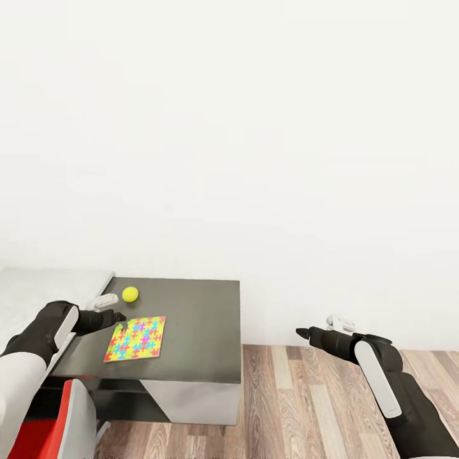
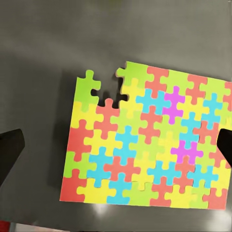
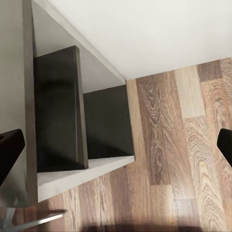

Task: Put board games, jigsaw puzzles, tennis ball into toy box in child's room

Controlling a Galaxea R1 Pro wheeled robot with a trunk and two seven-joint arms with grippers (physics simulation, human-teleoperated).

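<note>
The jigsaw puzzle [image 1: 136,338] lies flat near the desk [image 1: 204,338] front edge, the tennis ball [image 1: 130,294] behind it. The left gripper [image 1: 118,316] hovers above, jaws apart; so thin a sheet may slip or break apart when pinched. The right gripper [image 1: 301,332] hangs over floor, jaws apart.

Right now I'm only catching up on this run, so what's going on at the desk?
The robot stands at the dark end of the table. Its left claw hovers open over a jigsaw puzzle lying flat there, one piece missing at an edge. Nothing is gripped yet. A tennis ball sits just beyond the puzzle. The right claw hangs open off the table's end, over the wood floor, holding nothing.
</note>
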